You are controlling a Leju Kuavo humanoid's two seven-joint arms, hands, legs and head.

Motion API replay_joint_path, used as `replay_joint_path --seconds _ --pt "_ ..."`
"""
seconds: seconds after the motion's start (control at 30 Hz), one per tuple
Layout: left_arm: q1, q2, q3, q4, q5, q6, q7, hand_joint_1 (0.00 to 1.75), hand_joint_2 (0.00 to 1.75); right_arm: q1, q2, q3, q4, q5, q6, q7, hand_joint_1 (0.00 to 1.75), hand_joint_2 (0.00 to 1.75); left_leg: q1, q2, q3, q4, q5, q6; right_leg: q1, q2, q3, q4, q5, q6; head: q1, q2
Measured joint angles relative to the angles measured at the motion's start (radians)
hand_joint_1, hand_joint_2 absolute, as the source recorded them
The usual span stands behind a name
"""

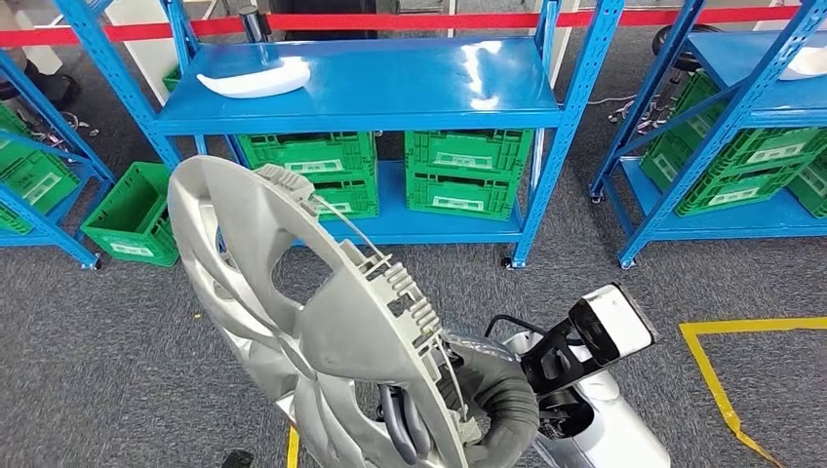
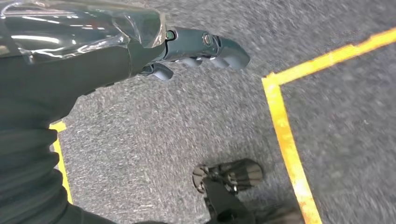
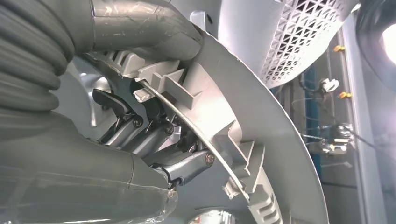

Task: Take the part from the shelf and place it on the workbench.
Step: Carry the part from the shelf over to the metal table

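Your right hand grips the round silver plastic wheel cover by its ribbed rim; your left hand's fingers are held out nearly straight, open and empty.

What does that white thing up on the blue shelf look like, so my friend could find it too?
Find the blue metal shelf straight ahead, with green crates stacked under its top board. On the left end of that top board lies the white part, long, smooth and curved like a shell. It is the only loose thing lying there, pale against blue, unlike the big silver wheel cover in the robot's right hand.
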Motion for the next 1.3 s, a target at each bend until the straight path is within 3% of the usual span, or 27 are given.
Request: replay_joint_path --seconds 0.03,0.07,0.13,0.2,0.27,0.3,0.33,0.4,0.43,0.47,0.53,0.57,0.6,0.63,0.7,0.77,0.83,0.9,0.93,0.97,1.03,1.07,1.1,1.13,1.17,1.23,1.3 --pt "-0.004 -0.005 0.000 -0.001 -0.001 0.003 0.003 0.00 1.75 0.001 -0.001 -0.003 0.001 0.002 0.002 0.000 1.75 1.75 0.000 0.000 -0.018 0.001 0.014 0.000 0.000 0.000 -0.013 0.062 -0.041 -0.004 0.000 0.000" --pt "-0.006 -0.011 0.000 -0.003 -0.004 0.007 0.006 0.00 1.75 0.004 -0.002 -0.006 0.002 0.005 0.004 0.000 1.75 1.75 -0.001 0.000 -0.037 0.003 0.028 -0.002 -0.001 0.000 -0.021 0.122 -0.064 0.000 0.000 0.000" --pt "-0.010 -0.023 0.000 -0.005 -0.008 0.013 0.009 0.00 1.75 0.010 -0.004 -0.011 0.004 0.015 0.007 0.000 1.75 1.75 0.000 0.002 -0.077 0.011 0.054 -0.007 -0.003 0.000 -0.004 0.181 -0.047 0.025 0.000 0.000" --pt "-0.011 -0.032 0.000 -0.006 -0.013 0.016 0.010 0.00 1.75 0.017 -0.006 -0.018 0.005 0.027 0.012 -0.002 1.75 1.75 0.002 0.004 -0.118 0.031 0.073 -0.016 -0.008 0.000 0.076 0.103 -0.009 0.047 0.000 0.000" --pt "-0.011 -0.036 -0.001 -0.006 -0.018 0.019 0.009 0.00 1.75 0.023 -0.007 -0.025 0.004 0.039 0.018 -0.008 1.75 1.75 0.002 0.004 -0.151 0.056 0.086 -0.028 -0.005 0.002 0.174 -0.036 -0.036 0.040 -0.001 0.000" --pt "-0.010 -0.037 -0.001 -0.005 -0.020 0.021 0.008 0.00 1.75 0.026 -0.007 -0.027 0.004 0.043 0.019 -0.011 1.75 1.75 0.002 0.004 -0.161 0.064 0.093 -0.032 -0.002 0.003 0.198 -0.081 -0.057 0.031 -0.001 0.000" --pt "-0.008 -0.037 -0.001 -0.005 -0.022 0.023 0.006 0.00 1.75 0.029 -0.007 -0.029 0.004 0.046 0.020 -0.014 1.75 1.75 0.002 0.004 -0.167 0.066 0.102 -0.036 0.002 0.004 0.206 -0.100 -0.066 0.021 -0.002 0.000" --pt "-0.004 -0.036 -0.002 -0.004 -0.024 0.030 0.001 0.00 1.75 0.033 -0.008 -0.031 0.004 0.048 0.018 -0.021 1.75 1.75 0.008 0.004 -0.175 0.070 0.108 -0.042 -0.001 0.002 0.186 -0.100 -0.051 0.004 -0.002 0.000" --pt "-0.001 -0.036 -0.002 -0.004 -0.025 0.032 0.000 0.00 1.75 0.034 -0.008 -0.031 0.004 0.047 0.017 -0.024 1.75 1.75 0.010 0.002 -0.183 0.086 0.085 -0.047 -0.003 0.001 0.178 -0.100 -0.039 -0.004 -0.002 0.000" --pt "0.000 -0.037 -0.002 -0.003 -0.025 0.034 -0.001 0.00 1.75 0.033 -0.008 -0.031 0.004 0.046 0.015 -0.027 1.75 1.75 0.013 0.000 -0.193 0.120 0.042 -0.053 -0.006 0.000 0.167 -0.100 -0.026 -0.010 -0.003 0.000" --pt "-0.001 -0.039 -0.003 -0.003 -0.026 0.037 0.000 0.00 1.75 0.033 -0.008 -0.032 0.004 0.042 0.015 -0.031 1.75 1.75 0.016 -0.002 -0.214 0.239 -0.070 -0.066 -0.004 -0.001 0.142 -0.099 -0.002 -0.015 -0.003 0.000" --pt "-0.004 -0.040 -0.003 -0.003 -0.026 0.038 0.001 0.00 1.75 0.033 -0.008 -0.033 0.004 0.040 0.015 -0.032 1.75 1.75 0.017 -0.002 -0.220 0.302 -0.105 -0.069 -0.003 -0.001 0.127 -0.098 0.010 -0.015 -0.003 0.000" --pt "-0.006 -0.041 -0.003 -0.003 -0.027 0.038 0.004 0.00 1.75 0.034 -0.009 -0.033 0.004 0.039 0.016 -0.033 1.75 1.75 0.018 -0.001 -0.216 0.346 -0.116 -0.070 -0.001 -0.002 0.114 -0.098 0.021 -0.014 -0.003 0.000" --pt "-0.008 -0.042 -0.003 -0.003 -0.029 0.038 0.007 0.00 1.75 0.035 -0.009 -0.034 0.005 0.039 0.018 -0.034 1.75 1.75 0.018 -0.002 -0.195 0.354 -0.103 -0.067 0.000 -0.002 0.100 -0.097 0.031 -0.013 -0.003 0.000" --pt "-0.012 -0.042 -0.003 -0.003 -0.033 0.038 0.013 0.00 1.75 0.040 -0.009 -0.039 0.005 0.038 0.024 -0.035 1.75 1.75 0.014 -0.005 -0.104 0.265 -0.058 -0.051 0.004 -0.001 0.079 -0.097 0.051 -0.010 -0.003 0.000" --pt "-0.018 -0.037 -0.003 -0.003 -0.038 0.038 0.016 0.00 1.75 0.045 -0.008 -0.046 0.005 0.038 0.032 -0.036 1.75 1.75 0.008 -0.009 0.005 0.115 -0.063 -0.029 0.005 0.000 0.068 -0.098 0.068 -0.003 -0.003 0.000" --pt "-0.025 -0.033 -0.003 -0.004 -0.040 0.038 0.017 0.00 1.75 0.048 -0.007 -0.052 0.005 0.038 0.036 -0.037 1.75 1.75 -0.002 -0.011 0.049 0.038 -0.085 -0.016 -0.001 -0.002 0.063 -0.101 0.085 0.012 -0.003 0.000" --pt "-0.027 -0.032 -0.003 -0.004 -0.041 0.039 0.018 0.00 1.75 0.052 -0.006 -0.055 0.005 0.037 0.038 -0.038 1.75 1.75 -0.008 -0.008 0.045 0.017 -0.062 -0.006 -0.005 -0.003 0.057 -0.109 0.100 0.024 -0.003 0.000" --pt "-0.029 -0.032 -0.003 -0.004 -0.042 0.039 0.019 0.00 1.75 0.054 -0.007 -0.057 0.005 0.037 0.038 -0.038 1.75 1.75 -0.007 -0.005 0.039 0.005 -0.043 0.001 -0.003 -0.001 0.047 -0.100 0.089 0.022 -0.003 0.000" --pt "-0.031 -0.032 -0.003 -0.004 -0.042 0.039 0.019 0.00 1.75 0.055 -0.008 -0.059 0.005 0.037 0.039 -0.039 1.75 1.75 -0.005 -0.002 0.030 -0.007 -0.024 0.006 0.000 0.000 0.032 -0.074 0.061 0.016 -0.001 0.000" --pt "-0.035 -0.035 -0.003 -0.004 -0.044 0.038 0.019 0.00 1.75 0.058 -0.010 -0.060 0.005 0.036 0.042 -0.039 1.75 1.75 -0.002 -0.001 0.001 -0.015 0.006 0.008 0.002 0.002 -0.005 0.034 -0.030 0.001 0.001 0.000" --pt "-0.036 -0.037 -0.003 -0.004 -0.045 0.037 0.019 0.00 1.75 0.059 -0.011 -0.061 0.005 0.036 0.044 -0.038 1.75 1.75 -0.002 0.000 -0.016 -0.013 0.019 0.005 0.001 0.002 -0.018 0.099 -0.062 0.002 0.001 0.000" --pt "-0.036 -0.040 -0.003 -0.004 -0.046 0.036 0.020 0.00 1.75 0.061 -0.012 -0.061 0.006 0.037 0.046 -0.038 1.75 1.75 -0.003 0.001 -0.033 -0.009 0.030 0.003 0.001 0.002 -0.022 0.153 -0.074 0.009 0.001 0.000" --pt "-0.036 -0.041 -0.002 -0.004 -0.047 0.035 0.021 0.00 1.75 0.062 -0.012 -0.061 0.008 0.037 0.048 -0.036 1.75 1.75 -0.002 0.002 -0.052 -0.004 0.040 0.001 0.000 0.002 -0.014 0.181 -0.064 0.022 0.001 0.000" --pt "-0.036 -0.043 -0.002 -0.004 -0.047 0.033 0.022 0.00 1.75 0.062 -0.013 -0.061 0.009 0.036 0.050 -0.034 1.75 1.75 -0.001 0.003 -0.070 0.004 0.048 -0.003 -0.002 0.002 0.010 0.174 -0.041 0.036 0.001 0.000" --pt "-0.037 -0.045 -0.002 -0.004 -0.047 0.030 0.023 0.00 1.75 0.060 -0.013 -0.059 0.011 0.033 0.050 -0.025 1.75 1.75 -0.001 0.003 -0.108 0.029 0.060 -0.012 -0.006 0.001 0.104 0.064 -0.013 0.052 0.001 0.000" --pt "-0.037 -0.046 -0.001 -0.004 -0.047 0.028 0.024 0.00 1.75 0.057 -0.012 -0.057 0.012 0.029 0.048 -0.018 1.75 1.75 -0.002 0.002 -0.138 0.054 0.072 -0.022 -0.004 0.003 0.190 -0.070 -0.039 0.042 0.000 0.000"
